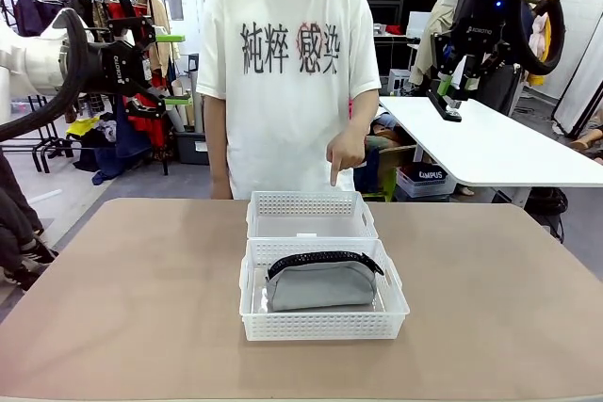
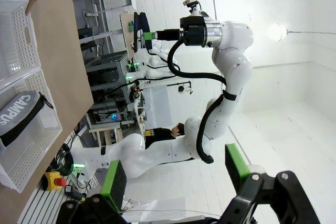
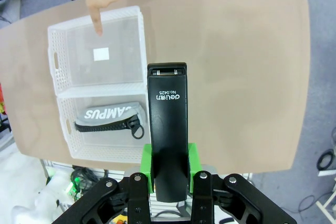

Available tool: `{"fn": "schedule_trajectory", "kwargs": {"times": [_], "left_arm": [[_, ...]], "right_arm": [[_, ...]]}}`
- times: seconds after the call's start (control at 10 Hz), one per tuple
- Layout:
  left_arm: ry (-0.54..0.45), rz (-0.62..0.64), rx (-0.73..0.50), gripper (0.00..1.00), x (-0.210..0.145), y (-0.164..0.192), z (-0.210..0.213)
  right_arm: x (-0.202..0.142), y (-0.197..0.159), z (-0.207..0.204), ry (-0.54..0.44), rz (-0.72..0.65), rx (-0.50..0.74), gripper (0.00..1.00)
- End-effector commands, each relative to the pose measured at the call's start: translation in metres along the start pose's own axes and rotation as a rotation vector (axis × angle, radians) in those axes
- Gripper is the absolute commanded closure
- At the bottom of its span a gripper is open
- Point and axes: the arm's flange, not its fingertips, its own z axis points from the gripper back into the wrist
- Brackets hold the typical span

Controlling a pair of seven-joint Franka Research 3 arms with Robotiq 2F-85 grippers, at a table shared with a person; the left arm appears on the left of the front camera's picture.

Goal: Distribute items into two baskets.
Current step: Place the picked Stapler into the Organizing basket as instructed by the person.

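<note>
The grey pouch (image 1: pixel 320 281) with a black zipper lies in the near basket (image 1: pixel 320 329). Behind it, the far basket (image 1: pixel 311 223) holds nothing; a white sticker is on its base. My right gripper (image 1: pixel 450 87) is high at the right, well above the table, shut on the black stapler (image 1: pixel 447 104). In the right wrist view the stapler (image 3: pixel 167 124) stands between the green pads of my right gripper (image 3: pixel 168 169), above the table beside the baskets (image 3: pixel 65 124). My left gripper (image 1: pixel 174 69) is raised at the far left, open and holding nothing; its fingers (image 2: pixel 114 184) stand wide apart.
A person stands at the far side, one hand (image 1: pixel 344 152) pointing a finger down at the far basket (image 3: pixel 123 51). Both baskets sit mid-table, touching end to end. Brown tabletop (image 1: pixel 490 298) spreads on either side. A white table (image 1: pixel 490 143) stands behind at right.
</note>
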Motion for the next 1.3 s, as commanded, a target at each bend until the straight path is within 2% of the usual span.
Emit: {"fn": "schedule_trajectory", "kwargs": {"times": [0.0, 0.2, 0.4, 1.0, 1.2], "left_arm": [[0.006, 0.006, -0.005, 0.0, -0.004, -0.003, 0.001], [0.006, 0.006, -0.005, 0.0, -0.004, -0.003, 0.001], [0.006, 0.006, -0.005, 0.0, -0.004, -0.003, 0.001], [0.006, 0.006, -0.005, 0.0, -0.004, -0.003, 0.001], [0.006, 0.006, -0.005, 0.0, -0.004, -0.003, 0.001]], "right_arm": [[-0.003, 0.001, 0.003, -0.002, 0.004, 0.0, 1.0], [0.0, 0.0, 0.0, 0.0, 0.0, 0.0, 1.0], [0.017, 0.016, -0.004, 0.05, 0.2, 0.034, 1.0], [0.037, 0.087, -0.029, -0.097, 0.84, -0.072, 1.0], [0.036, 0.107, -0.051, -0.146, 1.055, -0.048, 1.0]]}}
